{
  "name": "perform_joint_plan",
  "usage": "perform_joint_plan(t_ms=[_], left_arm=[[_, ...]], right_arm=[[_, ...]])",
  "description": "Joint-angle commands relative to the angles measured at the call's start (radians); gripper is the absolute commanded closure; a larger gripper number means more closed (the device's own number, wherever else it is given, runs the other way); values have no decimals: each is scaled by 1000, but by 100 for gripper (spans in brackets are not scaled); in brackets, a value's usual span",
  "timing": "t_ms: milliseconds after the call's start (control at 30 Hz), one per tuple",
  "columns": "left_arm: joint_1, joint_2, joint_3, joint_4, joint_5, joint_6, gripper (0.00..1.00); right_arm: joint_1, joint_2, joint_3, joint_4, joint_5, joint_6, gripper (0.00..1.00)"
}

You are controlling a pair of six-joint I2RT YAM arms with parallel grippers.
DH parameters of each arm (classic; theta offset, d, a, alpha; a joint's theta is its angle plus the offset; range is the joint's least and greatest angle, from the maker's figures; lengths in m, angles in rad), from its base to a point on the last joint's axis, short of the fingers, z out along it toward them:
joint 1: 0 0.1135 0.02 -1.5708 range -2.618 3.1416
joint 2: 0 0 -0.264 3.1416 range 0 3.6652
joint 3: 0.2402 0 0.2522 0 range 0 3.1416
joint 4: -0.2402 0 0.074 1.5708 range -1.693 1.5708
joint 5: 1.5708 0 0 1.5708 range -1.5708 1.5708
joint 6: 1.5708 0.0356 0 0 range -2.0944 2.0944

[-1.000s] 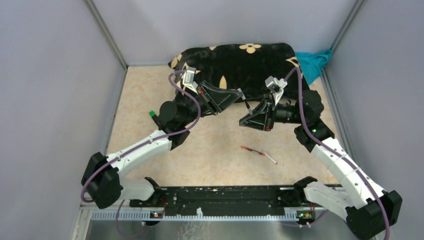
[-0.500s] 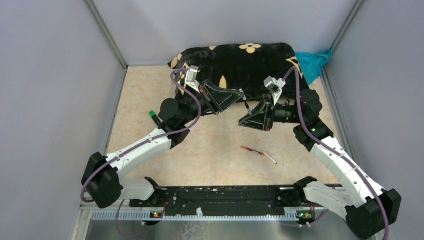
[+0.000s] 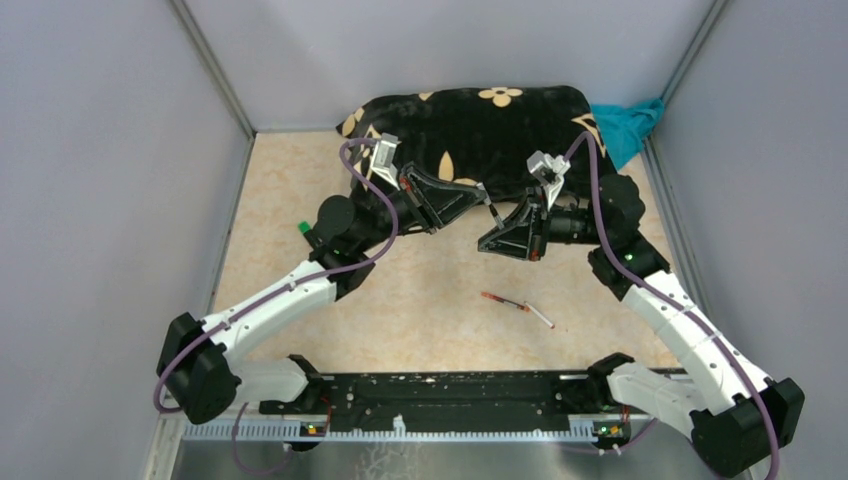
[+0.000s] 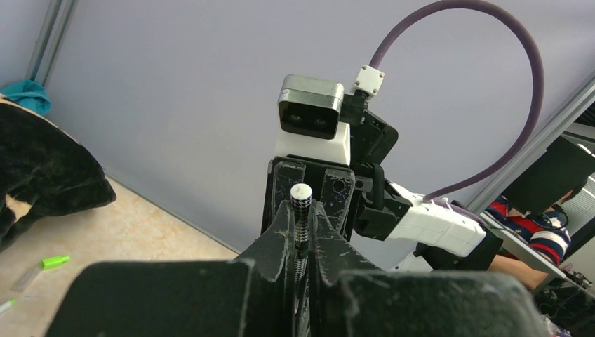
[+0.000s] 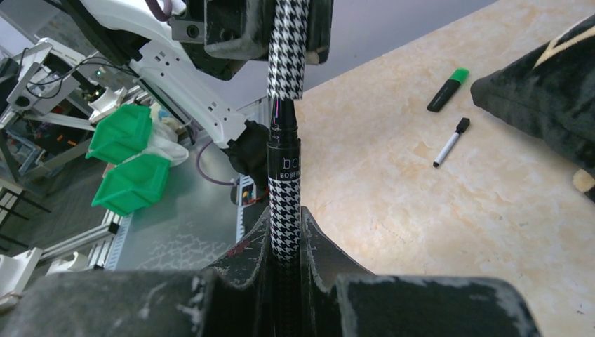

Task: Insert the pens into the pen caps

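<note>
A pen [image 5: 284, 210] with a black-and-white houndstooth barrel stands between the fingers of my right gripper [image 5: 284, 219], which is shut on it. Its dark front end enters a matching houndstooth pen cap [image 5: 288, 49]. My left gripper [image 3: 478, 193] is shut on that cap from the opposite side. From the left wrist, the houndstooth piece [image 4: 301, 203] with a white end stands between the fingers of my left gripper [image 4: 302, 212]. From above, both grippers meet over the mat, the right gripper [image 3: 497, 232] just below the left.
A red pen [image 3: 505, 301] and a white pen [image 3: 540, 316] lie on the beige mat in front. A green-ended marker [image 3: 305, 230] lies at the left. A black flowered cushion [image 3: 470, 115] and a teal cloth [image 3: 628, 125] fill the back.
My left gripper has hardly moved. The right arm has hardly moved.
</note>
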Motion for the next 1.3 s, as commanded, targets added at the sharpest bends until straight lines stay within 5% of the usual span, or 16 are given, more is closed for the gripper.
perform_joint_plan(t_ms=[0,400,800,1200,1267], left_arm=[[-1,-30,-31,10,-8,8,100],[-4,19,4,-6,90,-33,100],[-55,39,15,-262,161,57,100],[-106,85,-27,-319,197,47,100],[-106,95,-31,-305,212,20,100]], right_arm=[[10,-6,59,17,0,-33,100],[10,-4,72,22,35,-38,100],[10,54,186,-22,143,-88,100],[-19,131,252,159,144,46,100],[-10,133,288,90,167,-41,100]])
